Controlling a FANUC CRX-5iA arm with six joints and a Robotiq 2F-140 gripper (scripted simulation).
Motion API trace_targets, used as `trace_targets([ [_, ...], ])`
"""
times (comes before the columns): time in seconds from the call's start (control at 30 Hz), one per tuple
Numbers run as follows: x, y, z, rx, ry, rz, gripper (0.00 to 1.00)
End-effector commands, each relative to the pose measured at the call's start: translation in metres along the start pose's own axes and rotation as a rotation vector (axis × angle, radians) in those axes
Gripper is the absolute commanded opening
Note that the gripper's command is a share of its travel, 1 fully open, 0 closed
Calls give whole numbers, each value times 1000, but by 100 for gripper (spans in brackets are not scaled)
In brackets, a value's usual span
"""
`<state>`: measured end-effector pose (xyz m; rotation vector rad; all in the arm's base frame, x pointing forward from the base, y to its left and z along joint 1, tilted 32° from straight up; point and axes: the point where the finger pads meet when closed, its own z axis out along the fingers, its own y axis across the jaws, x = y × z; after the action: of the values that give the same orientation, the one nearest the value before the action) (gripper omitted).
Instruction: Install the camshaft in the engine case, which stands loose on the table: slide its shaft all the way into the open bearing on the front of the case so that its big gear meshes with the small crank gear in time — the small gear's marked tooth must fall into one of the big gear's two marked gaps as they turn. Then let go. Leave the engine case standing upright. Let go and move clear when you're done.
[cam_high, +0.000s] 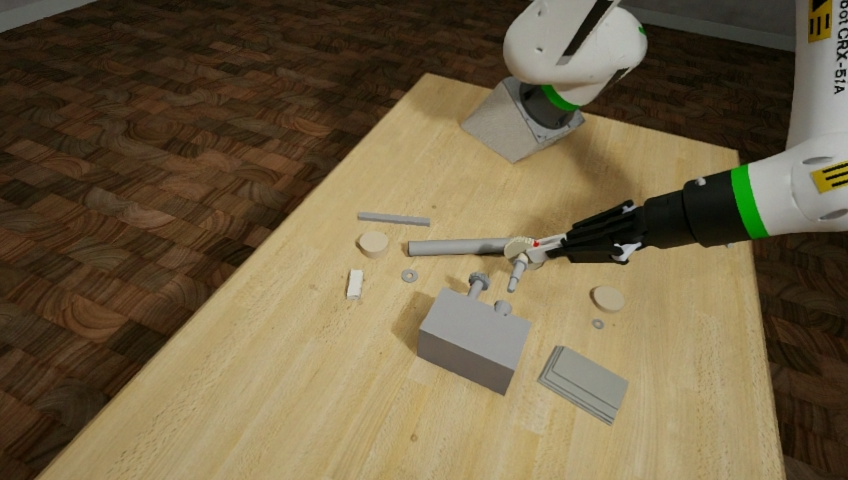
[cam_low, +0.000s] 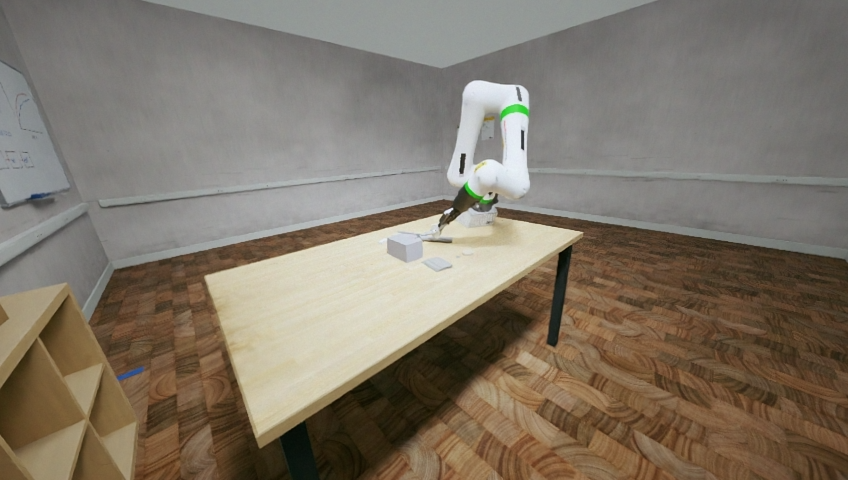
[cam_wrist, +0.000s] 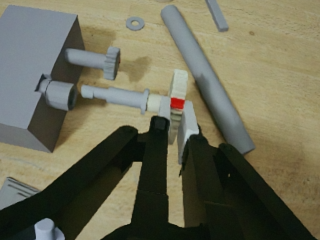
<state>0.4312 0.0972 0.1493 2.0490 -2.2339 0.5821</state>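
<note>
On the left of the tabletop, seen from above, lie a small white block, a tan disc and a thin grey bar. Just right of them a washer rests near a long grey rod.

The grey engine case stands upright in the middle, with the small crank gear on its stub shaft and the open bearing beside it, both on the face turned toward the arm.

The camshaft hangs off the tabletop just beyond that face, its shaft tip pointing at the bearing and close to it, not inside. Its big gear shows a red mark at the rim. The jaws of the gripper are pinching that gear, edge-on between the fingertips.

Further right lie a ribbed grey plate, a second tan disc and a tiny washer.
</note>
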Motion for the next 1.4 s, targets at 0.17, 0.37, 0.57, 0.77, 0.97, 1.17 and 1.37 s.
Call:
trace_targets([
  [0.17,-14,0,12,1,0,1,14],
  [0.37,-16,0,15,1,0,1,14],
  [0.57,-17,0,16,1,0,1,14],
  [0.77,-17,0,16,1,0,1,14],
  [0.97,-17,0,16,1,0,1,14],
  [1.17,-17,0,16,1,0,1,14],
  [1.37,-17,0,16,1,0,1,14],
])
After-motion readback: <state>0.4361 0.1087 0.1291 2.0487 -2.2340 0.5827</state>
